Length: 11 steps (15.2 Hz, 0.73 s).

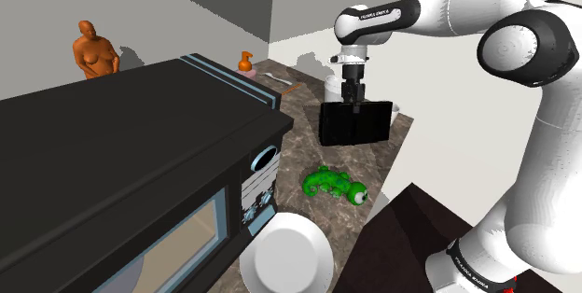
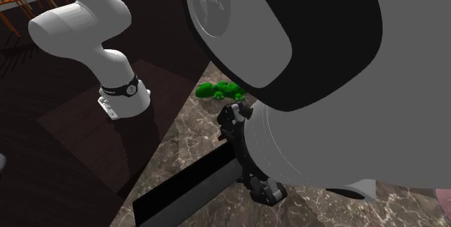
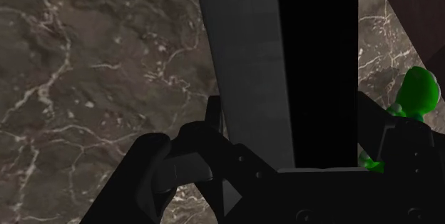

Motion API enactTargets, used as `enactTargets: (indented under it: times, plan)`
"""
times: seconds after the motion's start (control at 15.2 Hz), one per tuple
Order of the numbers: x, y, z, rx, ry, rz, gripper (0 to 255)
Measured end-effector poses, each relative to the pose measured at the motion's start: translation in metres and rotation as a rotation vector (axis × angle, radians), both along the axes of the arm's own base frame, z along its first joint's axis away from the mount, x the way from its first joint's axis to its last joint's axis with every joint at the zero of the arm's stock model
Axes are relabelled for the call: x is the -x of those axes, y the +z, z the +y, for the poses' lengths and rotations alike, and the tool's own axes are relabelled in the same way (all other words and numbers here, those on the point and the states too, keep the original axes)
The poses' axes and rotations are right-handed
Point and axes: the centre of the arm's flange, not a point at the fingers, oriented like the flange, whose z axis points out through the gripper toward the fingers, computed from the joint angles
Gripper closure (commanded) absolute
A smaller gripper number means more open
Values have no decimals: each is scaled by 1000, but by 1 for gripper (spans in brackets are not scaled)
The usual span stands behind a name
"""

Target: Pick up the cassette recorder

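The gripper (image 1: 353,104) pinches the cassette recorder (image 1: 355,123), a flat black slab, by its upper edge. In the shoulder view the recorder hangs straight below the fingers, at 12 o'clock over the brown marble counter (image 1: 373,156), and it looks clear of the surface.

In the wrist view the two black fingers (image 3: 214,119) clasp the recorder (image 3: 249,58) from either side. It runs away from the gripper (image 3: 292,126) with a grey face and a black flank, and the veined counter (image 3: 93,65) lies beyond it.

In the shoulder view, a green toy lizard (image 1: 334,185) lies on the counter at about 7 o'clock from the recorder. A white bowl (image 1: 286,258) sits at 7 o'clock from the toy. A big black appliance (image 1: 121,160) takes up the 9 o'clock side. At 10 o'clock from the recorder stands an orange bottle (image 1: 245,61), and farther out along that line an orange figurine (image 1: 93,50).

In the second exterior view the recorder (image 2: 184,189) juts out from the gripper (image 2: 237,162) toward 8 o'clock over the counter (image 2: 202,135). The green toy (image 2: 222,90) lies at 1 o'clock from the recorder, well apart from it. The arm's white base (image 2: 124,99) stands at 11 o'clock
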Motion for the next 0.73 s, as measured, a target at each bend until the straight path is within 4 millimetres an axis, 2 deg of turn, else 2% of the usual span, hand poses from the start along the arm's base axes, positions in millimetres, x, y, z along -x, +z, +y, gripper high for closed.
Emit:
enactTargets:
  times: [0.46,0.73]
  plan:
    - [0,1,0,1,0,1,255]
    - [1,19,0,1,-1,3,255]
